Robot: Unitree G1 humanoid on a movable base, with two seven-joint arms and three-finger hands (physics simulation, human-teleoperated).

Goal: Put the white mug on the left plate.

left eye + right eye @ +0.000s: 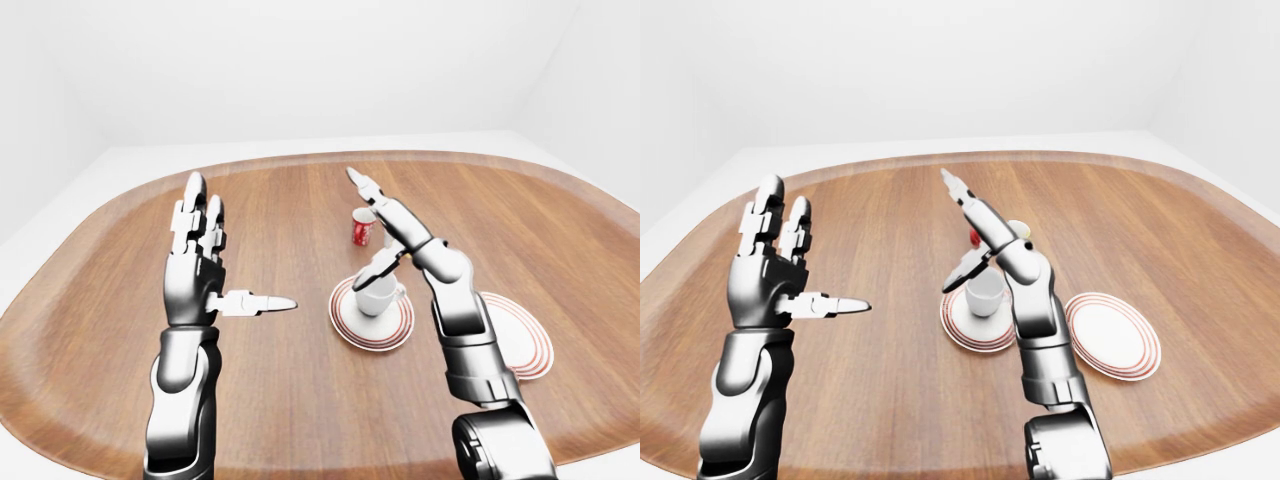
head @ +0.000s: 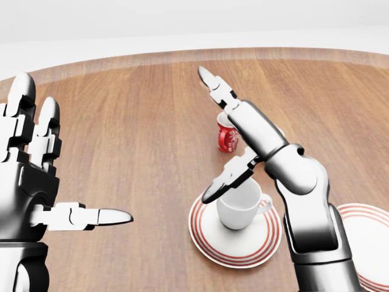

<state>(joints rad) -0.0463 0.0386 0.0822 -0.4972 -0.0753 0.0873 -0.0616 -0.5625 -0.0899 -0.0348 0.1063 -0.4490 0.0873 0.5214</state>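
Plain white shells cover both arms, with dark bands at the joints. The left hand (image 2: 36, 176) shows blocky black-and-white segmented fingers with pointed tips; the right hand (image 2: 234, 137) has the same tapered, segmented build.

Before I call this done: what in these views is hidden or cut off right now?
- Yellow mug: almost wholly hidden by the right arm; only a sliver shows in the right-eye view.
- Red mug: its rim is covered by the right hand in the head view.
- Right plate: cut off by the head view's right edge; whole in the right-eye view.
- Left plate: the part under the white mug is hidden.
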